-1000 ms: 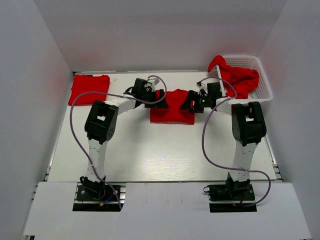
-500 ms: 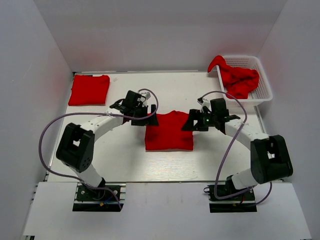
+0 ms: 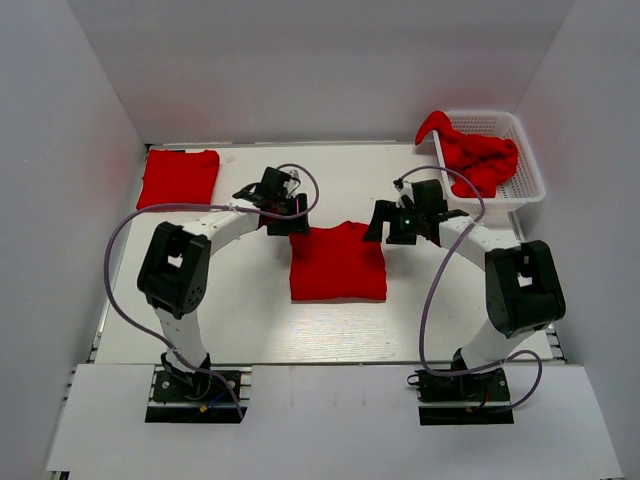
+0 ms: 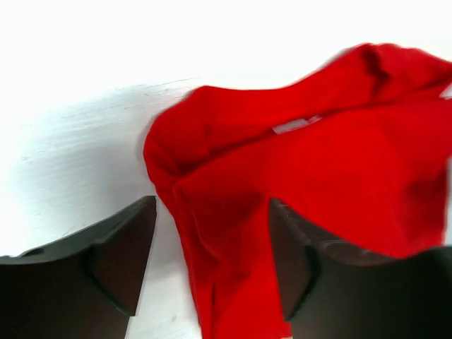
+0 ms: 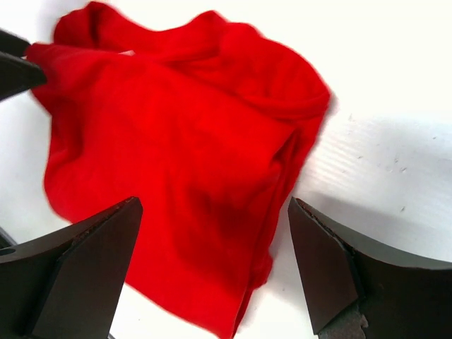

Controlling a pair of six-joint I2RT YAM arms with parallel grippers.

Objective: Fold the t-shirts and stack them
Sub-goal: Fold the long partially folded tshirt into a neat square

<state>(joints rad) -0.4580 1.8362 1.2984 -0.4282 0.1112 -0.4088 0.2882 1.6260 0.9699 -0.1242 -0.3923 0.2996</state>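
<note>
Looking down from above: both arms have their elbows bent outward and reach in toward the middle of the table (image 3: 250,320). A folded t-shirt (image 3: 338,262) lies flat there, nearly square, with its neck end toward the back wall. The left gripper (image 3: 290,222) sits at its far left corner and the right gripper (image 3: 385,225) at its far right corner. A second t-shirt (image 3: 178,178) lies folded in the far left corner of the table. Loose t-shirts (image 3: 478,158) are heaped in the white basket (image 3: 530,180), spilling over its rim.

Left wrist cam: the fingers (image 4: 120,261) are spread with the shirt's edge between them, and they aren't pinching it. There's a small white tag (image 4: 293,126) at the neck, too blurry to read.

Right wrist cam: the fingers (image 5: 85,268) are wide apart, straddling a rumpled edge and gripping nothing.
</note>
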